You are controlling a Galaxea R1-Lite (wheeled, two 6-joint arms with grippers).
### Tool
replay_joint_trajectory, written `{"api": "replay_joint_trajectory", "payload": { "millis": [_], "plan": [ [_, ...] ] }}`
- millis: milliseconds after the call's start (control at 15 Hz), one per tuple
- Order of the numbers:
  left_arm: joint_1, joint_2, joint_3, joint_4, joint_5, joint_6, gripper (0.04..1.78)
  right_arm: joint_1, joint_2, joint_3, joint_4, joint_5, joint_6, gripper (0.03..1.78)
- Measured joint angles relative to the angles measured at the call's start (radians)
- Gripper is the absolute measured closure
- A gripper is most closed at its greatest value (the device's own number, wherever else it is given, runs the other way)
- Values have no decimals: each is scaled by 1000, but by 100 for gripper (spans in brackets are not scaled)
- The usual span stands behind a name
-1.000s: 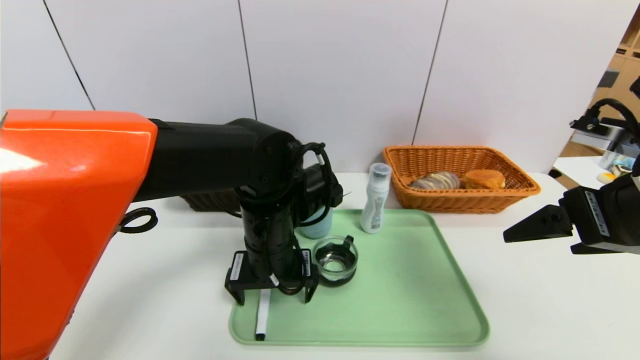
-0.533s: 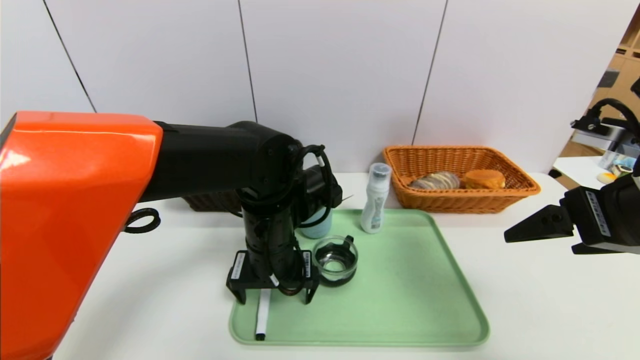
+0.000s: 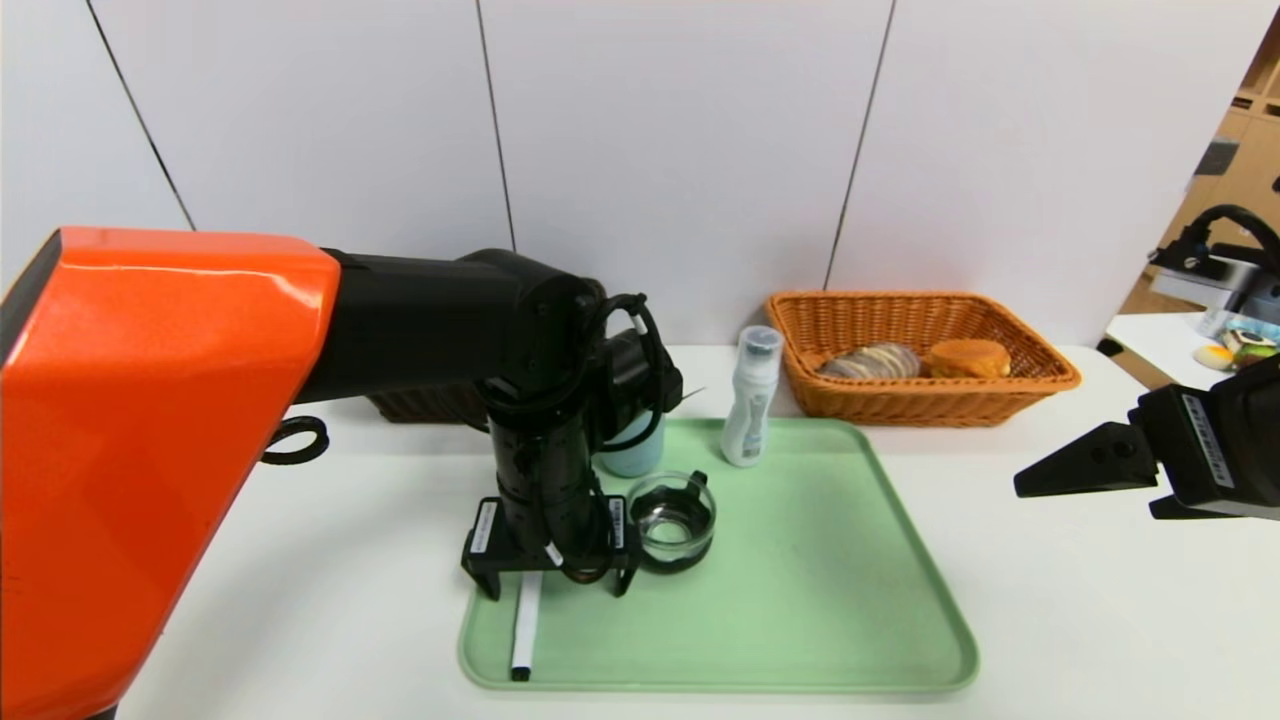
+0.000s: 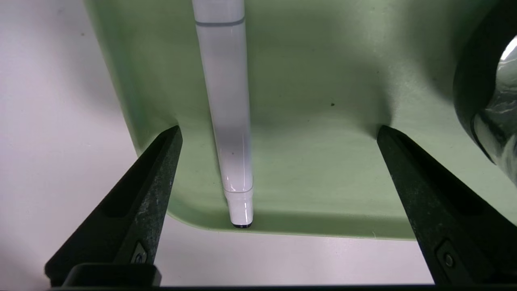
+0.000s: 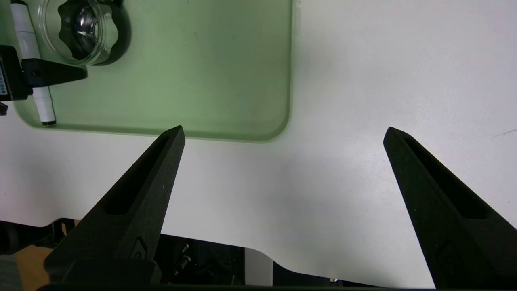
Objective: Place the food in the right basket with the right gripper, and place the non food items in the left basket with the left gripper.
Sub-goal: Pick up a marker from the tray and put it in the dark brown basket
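Note:
A white marker (image 3: pixel 523 625) lies along the left side of the green tray (image 3: pixel 800 600); it also shows in the left wrist view (image 4: pixel 228 113). My left gripper (image 3: pixel 555 590) is open and points down, its jaws either side of the marker's upper part, just above the tray. A glass jar (image 3: pixel 672 518), a white bottle (image 3: pixel 750 398) and a pale blue cup (image 3: pixel 632 452) stand on the tray. The right basket (image 3: pixel 1040 375) holds a striped bread (image 3: pixel 872 361) and an orange bun (image 3: pixel 968 357). My right gripper (image 3: pixel 1080 475) is open and empty, above the table right of the tray.
The left basket (image 3: pixel 425 403), dark brown, stands behind my left arm and is mostly hidden. The table's front edge shows in the right wrist view (image 5: pixel 242 246). Another table with small items (image 3: pixel 1225 345) stands far right.
My left gripper has lowered slightly over the marker and the left arm has shifted a little right. My right gripper has barely moved.

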Motion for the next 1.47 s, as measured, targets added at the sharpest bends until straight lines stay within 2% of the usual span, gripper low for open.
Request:
{"api": "replay_joint_trajectory", "payload": {
  "millis": [67, 133, 333, 533, 600, 667, 1133, 1467],
  "plan": [
    [1, 0, 3, -1, 0, 1, 13, 0, 0, 3, 0, -1, 0, 11],
    [1, 1, 8, -3, -1, 1, 24, 0, -1, 5, -1, -1, -1, 11],
    [1, 4, 14, -3, -1, 1, 69, 6, -10, 7, 0, 0, -1, 11],
    [1, 5, 16, -2, 0, 1, 100, 17, -20, 8, 0, 0, 0, 11],
    [1, 5, 17, -1, 0, 1, 121, 23, -23, 8, 0, 1, 0, 11],
    [2, 5, 18, 0, 2, 1, 165, 29, -28, 8, 0, 1, 1, 11],
    [2, -11, 12, -1, -1, -2, 165, 43, -60, 13, 0, 3, 0, 11],
    [22, -119, 11, 1, -10, -9, 165, 43, -82, 49, 0, 2, 0, 11]
  ]
}}
